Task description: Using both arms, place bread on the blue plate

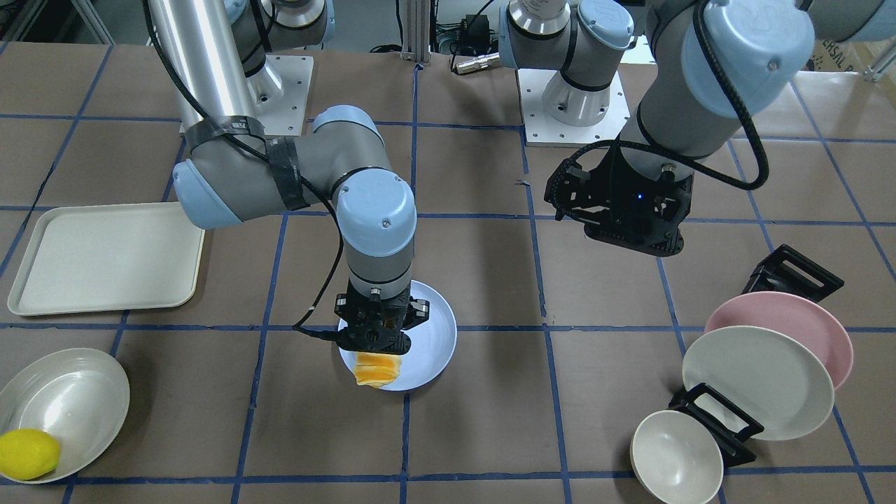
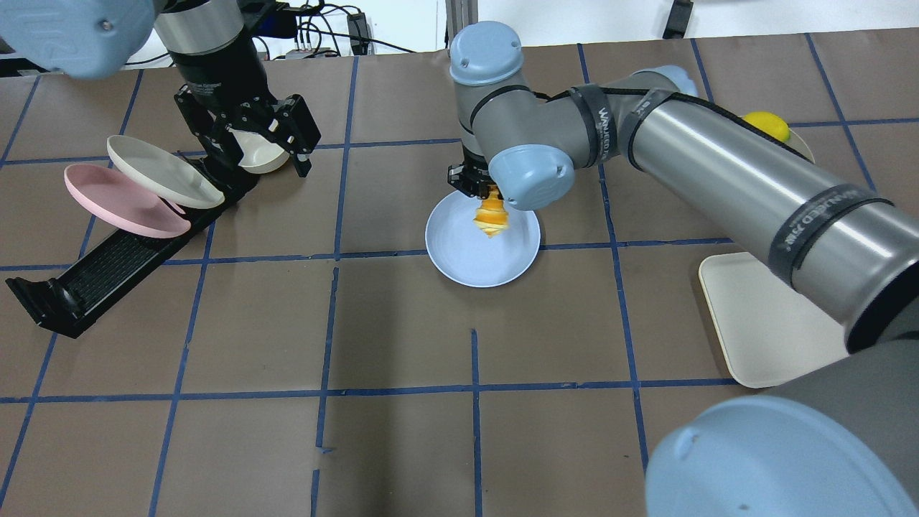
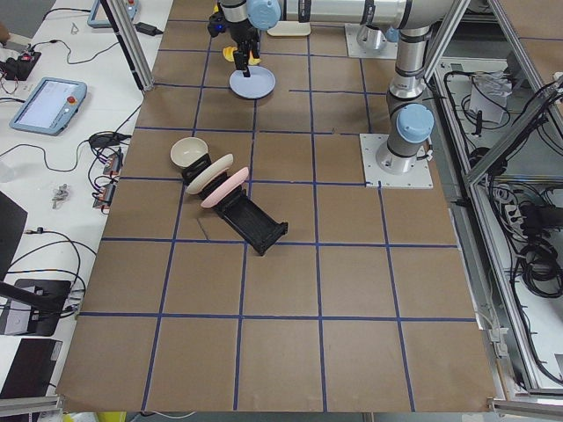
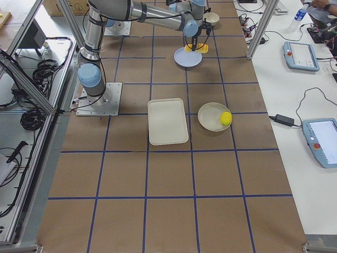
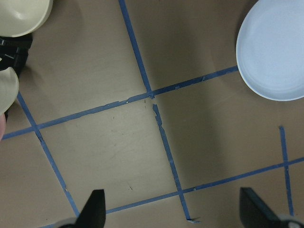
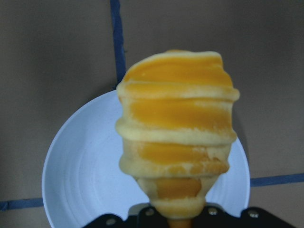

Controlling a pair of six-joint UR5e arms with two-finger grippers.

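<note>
Bread (image 6: pixel 178 133) hangs pinched by its narrow end in the right gripper (image 1: pixel 376 344), dangling over the plate (image 2: pixel 467 262). The left gripper (image 5: pixel 173 213) hovers well apart, near the rack (image 2: pixel 108 269), its fingers spread wide with nothing between them.

The main risk is a poor landing. With only the tip clamped, the loaf may swing or slip. In the front view it seems to hang toward the plate's near rim, not its middle. Let go there, it could tip over the edge and roll onto the table (image 2: pixel 402 445). Released from too high, it might bounce out. Driven too low, the gripper could shove or tilt the light plate.

Several things are hard to read. The gap between bread and plate cannot be judged, and the views disagree on where the loaf sits over the plate. The right wrist blocks the jaws from overhead. Its own camera shows only their base, so how deep the hold goes is unclear.
</note>
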